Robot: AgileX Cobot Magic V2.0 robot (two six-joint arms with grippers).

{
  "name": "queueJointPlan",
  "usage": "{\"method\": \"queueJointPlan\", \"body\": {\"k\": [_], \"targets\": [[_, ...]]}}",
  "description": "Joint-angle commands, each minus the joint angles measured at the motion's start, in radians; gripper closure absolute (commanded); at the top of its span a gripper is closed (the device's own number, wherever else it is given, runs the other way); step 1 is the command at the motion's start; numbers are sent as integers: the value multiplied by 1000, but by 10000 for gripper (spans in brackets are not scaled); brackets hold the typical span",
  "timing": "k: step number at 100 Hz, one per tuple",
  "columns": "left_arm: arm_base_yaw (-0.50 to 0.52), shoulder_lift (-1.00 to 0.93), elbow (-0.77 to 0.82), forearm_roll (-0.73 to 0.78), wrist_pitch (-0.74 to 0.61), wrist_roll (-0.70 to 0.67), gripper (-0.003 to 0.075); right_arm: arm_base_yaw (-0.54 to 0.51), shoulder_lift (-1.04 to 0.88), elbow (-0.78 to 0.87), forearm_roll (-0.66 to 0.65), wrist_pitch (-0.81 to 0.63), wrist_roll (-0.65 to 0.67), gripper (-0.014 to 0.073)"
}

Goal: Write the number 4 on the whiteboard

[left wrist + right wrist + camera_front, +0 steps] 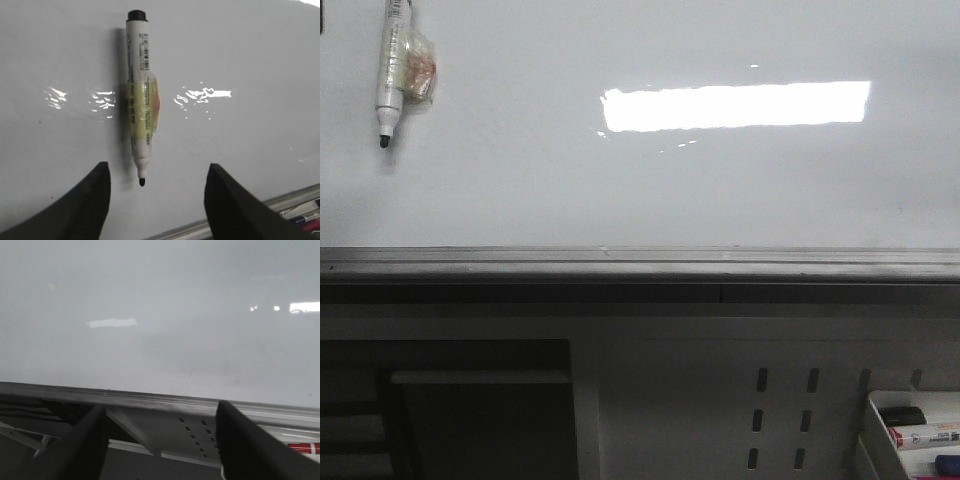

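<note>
Marker (392, 62): black-tipped whiteboard pen, cap off, stuck to the whiteboard (650, 190) at its upper left corner, tip pointing down toward the board's lower rim. A wad of yellowish tape (417, 66) around mid-barrel appears to fix it to the surface. Judged light, rigid and smooth-barrelled; likely to slip if pinched on the bare plastic, so the taped middle or the barrel just above it looks the best hold. The tape may resist a straight pull.

Left gripper (156, 192): jaws spread wide, holding nothing, either side of the marker's tip in the left wrist view and not touching it.

Whiteboard, centre: glossy, blank, carrying a bright rectangular reflection (735, 105). No number 4 is drawn anywhere visible; writing not yet begun.

Lower rim (640, 262): grey metal, running along the board's bottom edge.

Right gripper (160, 440): jaws apart, empty, facing the lower rim.

Tray (910, 435): lower right corner, below the board, holding spare markers.
</note>
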Motion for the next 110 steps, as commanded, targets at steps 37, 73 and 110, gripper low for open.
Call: {"method": "queueJointPlan", "body": {"k": [37, 73, 110], "targets": [[-8, 291, -212, -113, 55, 97, 345, -4, 9, -36, 19, -48, -19, 179], [-8, 345, -254, -113, 61, 119, 524, -4, 9, -36, 19, -48, -19, 179], [-8, 329, -258, -71, 161, 182, 741, -4, 9, -36, 19, -46, -21, 179]]}}
